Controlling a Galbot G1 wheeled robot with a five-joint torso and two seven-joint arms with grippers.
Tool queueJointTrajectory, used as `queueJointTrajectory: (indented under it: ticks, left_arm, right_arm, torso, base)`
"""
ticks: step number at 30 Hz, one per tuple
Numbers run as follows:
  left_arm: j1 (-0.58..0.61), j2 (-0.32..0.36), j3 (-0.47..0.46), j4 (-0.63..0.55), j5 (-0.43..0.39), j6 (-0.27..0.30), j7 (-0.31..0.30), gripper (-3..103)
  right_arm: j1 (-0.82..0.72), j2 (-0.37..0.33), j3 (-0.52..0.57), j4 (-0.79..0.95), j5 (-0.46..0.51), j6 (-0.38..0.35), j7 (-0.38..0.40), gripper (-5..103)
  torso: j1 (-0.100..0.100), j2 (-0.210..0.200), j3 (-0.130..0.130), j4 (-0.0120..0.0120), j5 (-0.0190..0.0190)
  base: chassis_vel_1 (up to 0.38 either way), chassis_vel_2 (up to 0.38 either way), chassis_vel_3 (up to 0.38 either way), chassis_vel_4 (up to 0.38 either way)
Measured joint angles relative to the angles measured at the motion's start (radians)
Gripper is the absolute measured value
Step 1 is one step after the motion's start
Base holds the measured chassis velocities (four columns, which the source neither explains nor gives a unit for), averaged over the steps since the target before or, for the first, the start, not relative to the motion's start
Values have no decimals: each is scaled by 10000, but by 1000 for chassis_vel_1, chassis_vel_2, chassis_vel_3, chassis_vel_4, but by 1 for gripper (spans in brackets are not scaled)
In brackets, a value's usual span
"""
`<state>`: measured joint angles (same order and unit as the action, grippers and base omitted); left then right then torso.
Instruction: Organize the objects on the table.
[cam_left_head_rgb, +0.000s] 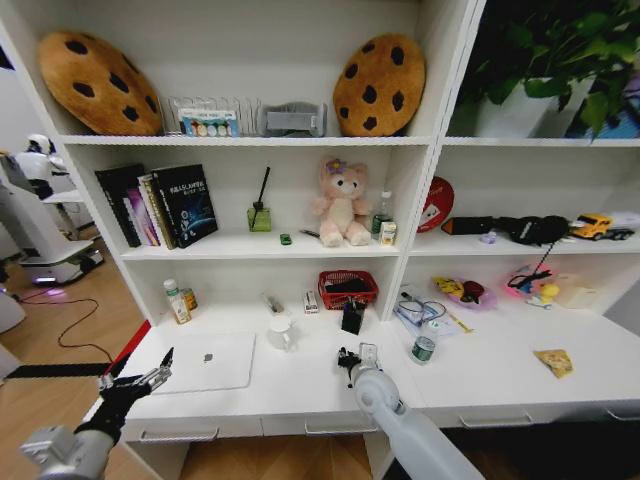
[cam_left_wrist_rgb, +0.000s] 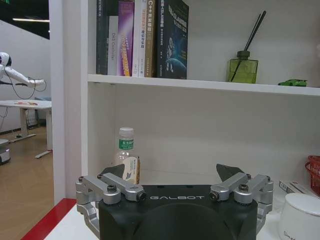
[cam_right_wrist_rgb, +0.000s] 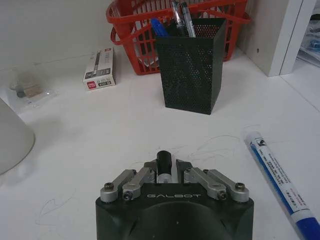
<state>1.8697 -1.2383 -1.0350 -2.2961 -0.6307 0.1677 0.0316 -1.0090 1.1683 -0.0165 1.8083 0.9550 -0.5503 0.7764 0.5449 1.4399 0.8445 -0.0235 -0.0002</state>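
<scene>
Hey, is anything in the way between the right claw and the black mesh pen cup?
Nothing visible. The right claw, closing on a black item, faces the mesh pen cup across bare table; the blue marker lies off to one side.

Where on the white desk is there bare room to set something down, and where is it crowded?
Free patches: the front strip of the table between the laptop and the right gripper, and the stretch between the small can and the snack packet. Crowded: the back, around the red basket, pen cup and mug.
</scene>
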Motion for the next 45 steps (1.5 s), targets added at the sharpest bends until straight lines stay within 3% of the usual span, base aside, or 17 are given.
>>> queueJointTrajectory:
  ticks: [5, 10, 16, 18, 19, 20, 22, 23, 25, 30, 32, 37, 45]
  left_arm:
    - [0, 0, 0, 0, 0, 0, 1, 100]
    - [0, 0, 0, 0, 0, 0, 1, 100]
    - [0, 0, 0, 0, 0, 0, 1, 100]
    - [0, 0, 0, 0, 0, 0, 0, 100]
    - [0, 0, 0, 1, 0, 0, 0, 100]
    - [0, 0, 0, 1, 0, 0, 0, 100]
    - [0, 0, 0, 0, 0, 0, 0, 100]
    - [0, 0, 0, 0, 0, 0, 0, 100]
    - [0, 0, 0, 0, 0, 0, 0, 100]
    - [0, 0, -1, 0, 0, 0, -2, 100]
    - [0, 0, -2, 0, 0, -1, -3, 100]
    - [0, 0, -2, 0, 0, 0, 0, 100]
    - [0, 0, -2, 0, 0, 0, 0, 100]
  right_arm:
    - [-16, -60, 13, -11, 33, 6, -25, 12]
    - [-35, -138, 81, 0, 38, 20, -123, 12]
    - [-15, -320, 273, 430, -387, 464, -773, 12]
    - [130, -481, 505, 907, -961, 900, -1424, 12]
    - [323, -528, 619, 929, -1724, 1289, -1908, 12]
    - [323, -528, 619, 929, -1724, 1289, -1908, 12]
    - [909, -440, 831, 264, -3971, 2525, -2995, 12]
    - [909, -440, 831, 264, -3971, 2525, -2995, 12]
    - [1556, -246, 937, -840, -5514, 3581, -3905, 12]
    - [2252, 111, 903, -2231, -6366, 4529, -4574, 12]
    - [3008, 654, 858, -3740, -7232, 5709, -5201, 12]
    - [3476, 1033, 715, -4583, -7270, 6028, -5417, 12]
    - [3535, 1258, 763, -5022, -7282, 5892, -5396, 12]
  torso:
    - [0, 0, -1, 3, 2]
    - [0, 0, 0, 1, 2]
    - [3, -2, 3, -1, 5]
    - [2, -1, 3, -1, 3]
    - [2, -1, 2, -1, 2]
    - [2, -1, 2, -1, 2]
    - [2, -1, 1, 0, 1]
    - [2, -1, 1, 0, 1]
    - [3, -2, 2, 1, 2]
    - [3, -1, 2, 0, -1]
    - [2, -2, 2, 4, 2]
    - [3, -3, 2, 2, 1]
    - [2, -2, 1, 0, 1]
  base:
    - [0, 0, 0, 0]
    - [0, 0, 0, 0]
    - [0, 0, 0, 0]
    - [0, 0, 0, 0]
    - [0, 0, 0, 0]
    - [0, 0, 0, 0]
    - [0, 0, 0, 0]
    - [0, 0, 0, 0]
    - [0, 0, 0, 0]
    - [0, 0, 0, 0]
    - [0, 0, 0, 0]
    - [0, 0, 0, 0]
    - [0, 0, 0, 0]
